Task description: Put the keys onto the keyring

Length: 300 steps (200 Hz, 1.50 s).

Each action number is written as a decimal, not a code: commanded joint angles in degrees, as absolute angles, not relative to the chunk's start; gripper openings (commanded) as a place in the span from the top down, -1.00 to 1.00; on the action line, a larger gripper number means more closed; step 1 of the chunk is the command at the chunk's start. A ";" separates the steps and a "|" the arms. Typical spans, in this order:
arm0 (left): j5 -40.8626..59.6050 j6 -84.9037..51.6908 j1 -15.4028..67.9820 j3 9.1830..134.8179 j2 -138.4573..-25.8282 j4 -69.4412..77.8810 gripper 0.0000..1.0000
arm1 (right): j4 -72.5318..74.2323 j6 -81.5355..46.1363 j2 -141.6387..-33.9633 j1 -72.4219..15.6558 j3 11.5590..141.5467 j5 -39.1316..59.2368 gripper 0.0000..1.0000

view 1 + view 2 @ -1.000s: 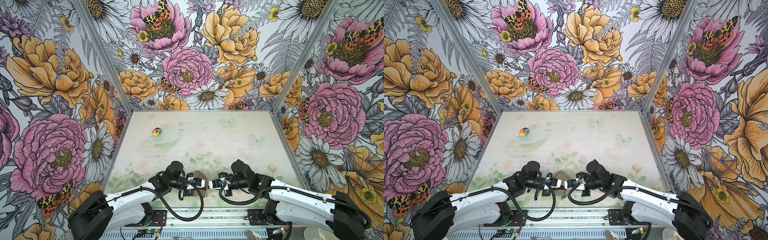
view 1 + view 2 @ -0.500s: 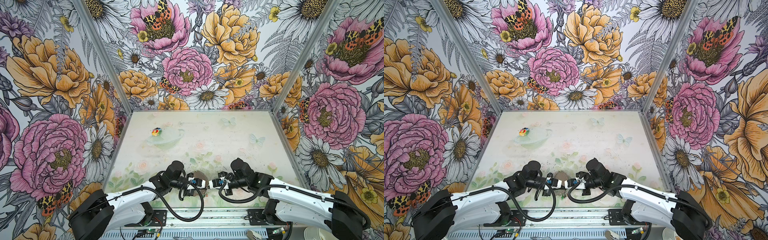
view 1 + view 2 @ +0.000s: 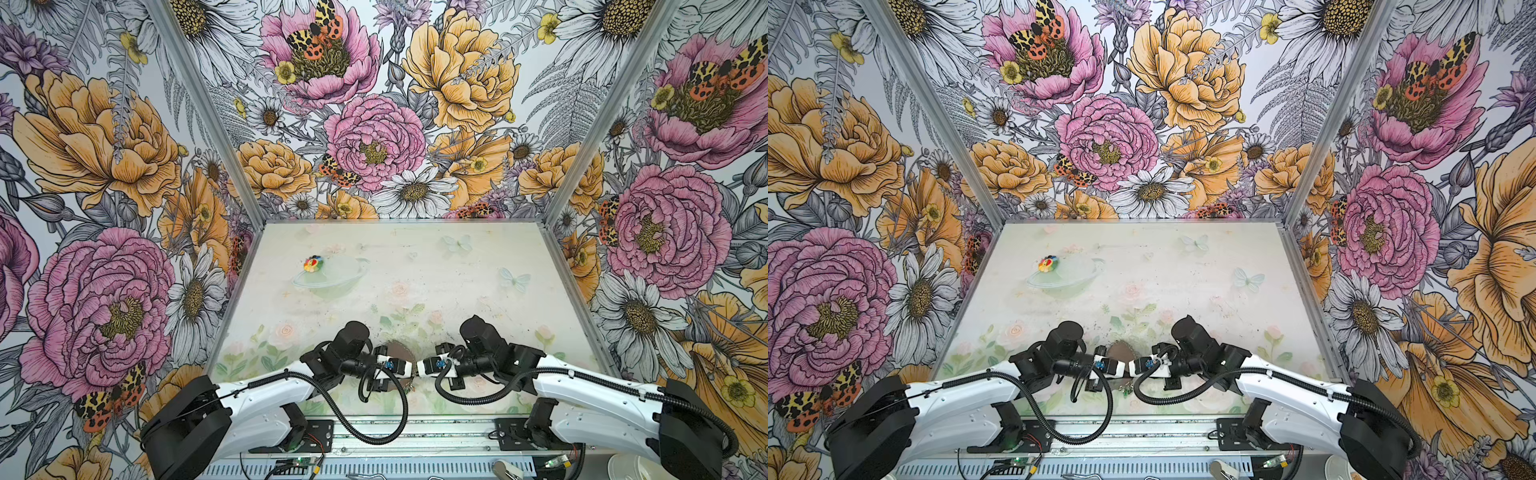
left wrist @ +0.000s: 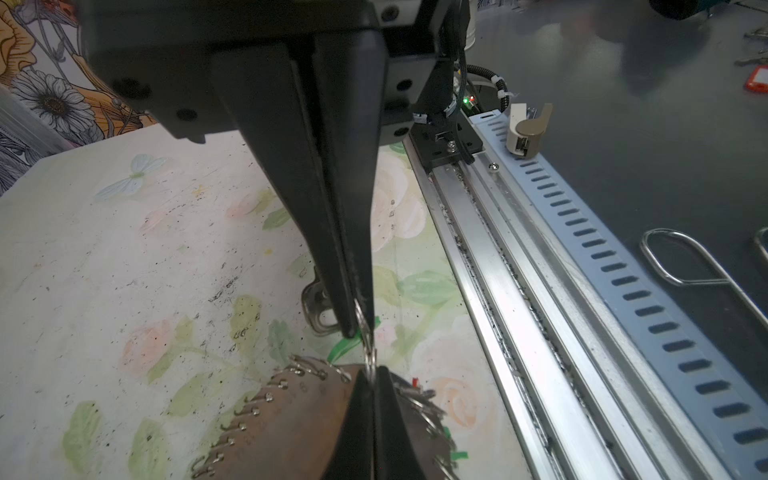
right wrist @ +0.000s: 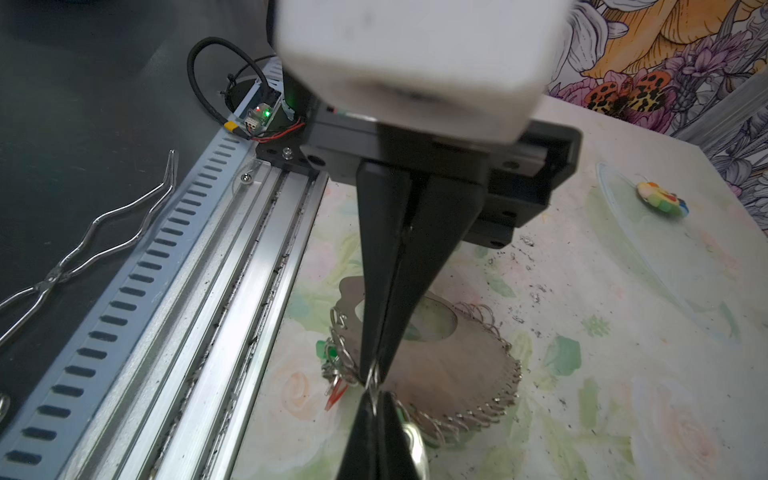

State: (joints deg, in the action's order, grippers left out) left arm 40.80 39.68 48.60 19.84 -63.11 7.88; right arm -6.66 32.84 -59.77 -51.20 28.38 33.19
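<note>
Both claws meet tip to tip at the lower middle of both top views, close to the front edge. My left claw (image 4: 360,326) is pressed together and so is my right claw (image 5: 373,372) — each nips the same small wire loop (image 4: 366,345), one of the silver loops fringing the keyring (image 5: 457,365). The keyring lies just behind the tips, its brown plate half hidden by them. I cannot tell whether it rests flat on the desk (image 3: 415,274) or hangs a little.

Of the keys (image 5: 325,350) I see only green and red slivers at the keyring's rail-side edge, tangled among the loops. I cannot tell whether any is threaded.

My judgement on handling: the loop is thin, springy wire, slick between hard fingertips, and it may twist or pop free if I pull unevenly. The plate looks stiff and should give support, so I want my hold on the wire close to the plate. The keys look light and stiff — I would take them by the plastic head, which should grip better than the blade.

The round multicoloured toy (image 3: 312,263) sits well apart at the upper left of the desk and is no hindrance. The aluminium rail (image 4: 498,291) runs near the work, and neighbouring loops crowd the tips, so snagging looks like the main risk.
</note>
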 commanded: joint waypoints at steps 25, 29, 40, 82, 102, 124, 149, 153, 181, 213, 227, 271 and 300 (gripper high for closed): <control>46.15 43.05 50.19 21.27 -62.31 7.05 1.00 | -5.27 33.99 -60.71 -49.26 31.16 29.23 1.00; 46.24 43.07 50.14 21.19 -62.31 7.03 1.00 | -5.34 33.95 -60.76 -49.27 31.16 29.32 1.00; 46.42 43.18 50.10 21.26 -62.29 6.95 1.00 | -5.41 34.08 -60.81 -49.19 31.27 29.15 1.00; 47.38 43.41 50.14 21.53 -62.91 6.33 1.00 | -5.54 34.45 -60.91 -48.89 31.55 28.01 1.00; 47.77 43.51 50.10 21.62 -62.92 6.19 1.00 | -5.54 34.50 -61.01 -48.91 31.67 27.05 1.00; 48.26 43.59 50.17 21.69 -63.22 6.15 1.00 | -5.45 34.58 -61.16 -48.91 31.91 26.29 1.00; 48.69 43.76 50.37 22.05 -63.93 5.65 1.00 | -5.45 34.62 -61.35 -48.87 32.36 25.68 1.00; 48.66 43.85 50.42 22.13 -63.99 5.55 1.00 | -5.45 34.69 -61.35 -48.90 32.43 25.71 1.00; 48.88 44.35 50.81 22.50 -64.48 4.56 1.00 | -5.33 34.89 -61.08 -48.95 32.67 24.41 1.00; 49.00 44.76 51.41 22.93 -65.23 4.18 1.00 | -4.45 35.24 -61.41 -49.13 33.01 22.41 1.00; 49.09 44.91 51.76 23.11 -65.44 4.13 1.00 | -3.31 35.68 -61.73 -49.58 33.03 21.83 1.00; 48.88 45.44 51.86 23.03 -65.01 3.65 1.00 | -1.03 37.95 -61.44 -50.24 32.31 19.36 1.00; 48.84 45.53 51.85 23.00 -65.03 3.65 1.00 | -1.49 38.30 -60.92 -49.91 31.82 19.76 1.00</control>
